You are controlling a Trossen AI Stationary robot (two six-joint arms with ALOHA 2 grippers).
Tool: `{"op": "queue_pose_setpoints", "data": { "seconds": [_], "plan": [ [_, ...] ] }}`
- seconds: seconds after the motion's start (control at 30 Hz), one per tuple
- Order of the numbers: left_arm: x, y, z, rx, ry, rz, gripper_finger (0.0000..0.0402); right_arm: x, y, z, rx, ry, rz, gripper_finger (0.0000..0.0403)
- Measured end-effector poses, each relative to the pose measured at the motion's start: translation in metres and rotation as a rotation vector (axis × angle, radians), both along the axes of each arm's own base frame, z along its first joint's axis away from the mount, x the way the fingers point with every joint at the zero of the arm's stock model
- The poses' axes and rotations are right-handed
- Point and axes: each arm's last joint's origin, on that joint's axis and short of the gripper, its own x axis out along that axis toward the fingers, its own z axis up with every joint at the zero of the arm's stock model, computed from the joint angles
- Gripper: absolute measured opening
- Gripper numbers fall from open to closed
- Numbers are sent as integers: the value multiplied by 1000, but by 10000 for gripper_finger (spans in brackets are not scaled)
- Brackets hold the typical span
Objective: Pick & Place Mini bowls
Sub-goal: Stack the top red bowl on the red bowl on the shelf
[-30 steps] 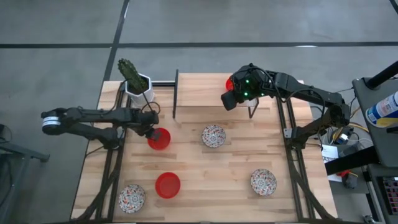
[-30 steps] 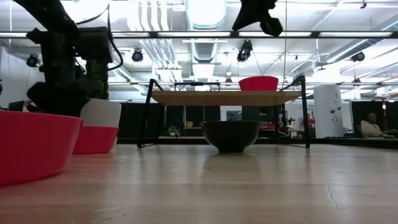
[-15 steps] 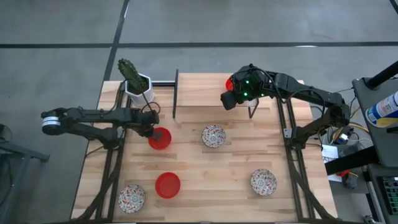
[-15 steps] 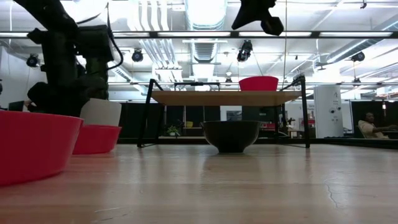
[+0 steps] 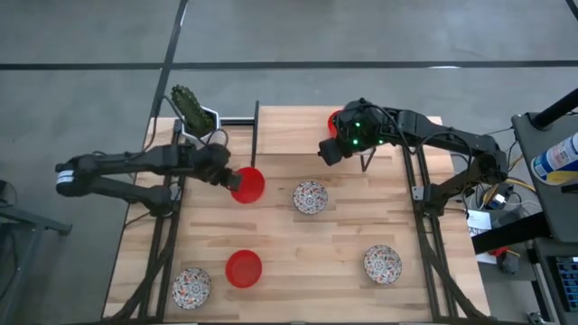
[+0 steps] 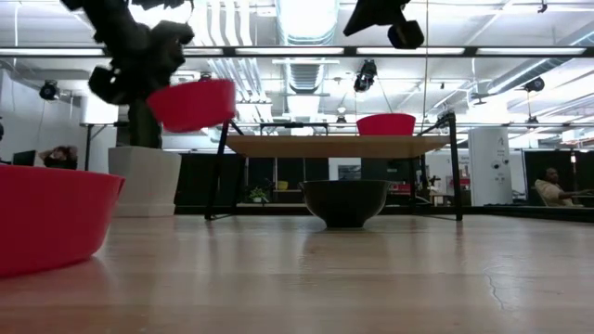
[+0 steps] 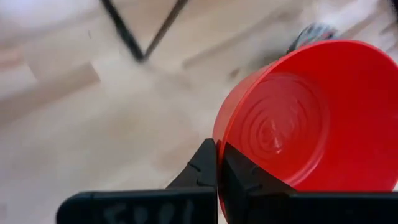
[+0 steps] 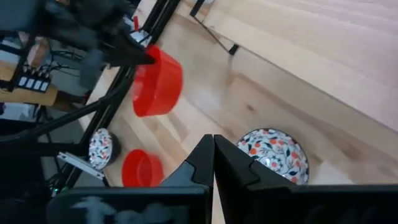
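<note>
Left gripper (image 5: 226,174) pinching glossy red bowl (image 5: 248,184) by the rim, aloft over pale wood table (image 5: 298,244). Right gripper (image 5: 327,150) clenched, empty. Three red bowls, three floral.

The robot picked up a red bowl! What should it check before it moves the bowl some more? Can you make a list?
1. Is the grip firm? The left gripper pinches the rim of the red bowl: ok.
2. Is the bowl off the table? In the low view it hangs in the air, above the tabletop: ok.
3. Is the bowl level? It tips a bit to one side: not ok, though nothing seems to be inside.
4. Is there room on the shelf? One red bowl sits at its right end, the rest looks bare: ok.
5. Is the other arm out of the way? The right gripper hangs over the shelf: not ok.
</note>
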Motion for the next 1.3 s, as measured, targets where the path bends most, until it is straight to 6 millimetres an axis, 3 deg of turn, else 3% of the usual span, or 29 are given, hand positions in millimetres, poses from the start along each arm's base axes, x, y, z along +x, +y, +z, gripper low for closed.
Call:
{"op": "queue_pose_setpoints", "data": {
  "seconds": [0.23,0.4,0.63,0.87,1.1,1.3],
  "plan": [
    [5,5,41,173,-5,35,0,10,2,-5,-62,4,-13,10],
    [7,7,62,235,-16,41,0,18,5,-7,-98,-13,-22,33],
    [16,10,83,340,-10,43,0,27,8,-9,-113,-30,-54,86],
    [27,18,96,540,140,75,0,40,15,-10,-222,-76,-118,124],
    [41,23,117,815,222,101,0,66,26,-8,-403,-201,-132,121],
    [47,24,131,881,150,125,0,74,29,-8,-603,-190,-198,105]
  ]
}}
